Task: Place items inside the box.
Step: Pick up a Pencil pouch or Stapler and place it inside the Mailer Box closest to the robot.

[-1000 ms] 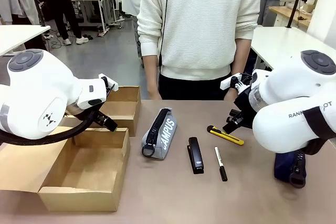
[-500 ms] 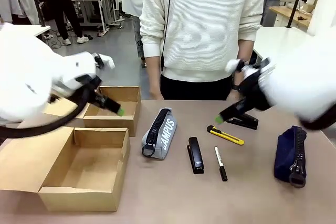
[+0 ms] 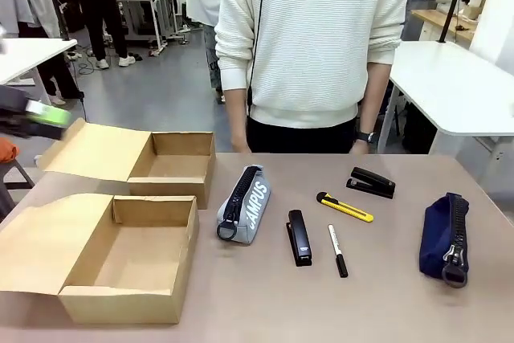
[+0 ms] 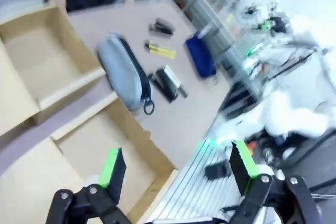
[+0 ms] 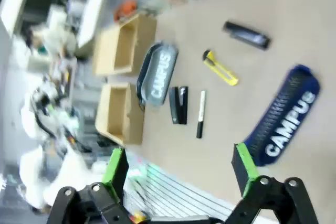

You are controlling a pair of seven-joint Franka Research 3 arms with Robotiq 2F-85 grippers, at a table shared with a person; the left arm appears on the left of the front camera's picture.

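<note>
The grey "CAMPUS" pencil case (image 3: 245, 202), the black stapler (image 3: 299, 237) and the white pen with a black cap (image 3: 338, 251) lie mid-table. The box (image 3: 120, 259) sits open at the front left, its flap folded out. My left gripper (image 3: 36, 114) is a blur at the far left edge, away from the table. From the left wrist, that gripper (image 4: 177, 165) is open, high to the left of the box (image 4: 100, 145) and the grey case (image 4: 123, 72). My right gripper (image 5: 179, 165) is open too, high off to the right of the case (image 5: 157, 74), stapler (image 5: 178, 104) and pen (image 5: 201, 114).
A smaller cardboard box (image 3: 173, 166) stands behind the big one. A yellow utility knife (image 3: 345, 207), a second black stapler (image 3: 371, 182) and a navy pencil case (image 3: 444, 234) lie to the right. A person in a white sweater (image 3: 313, 46) stands at the far edge.
Both arms have pulled back fast from over the table, the left one to the left edge, the right one off to the right. The things on the table have not moved.
</note>
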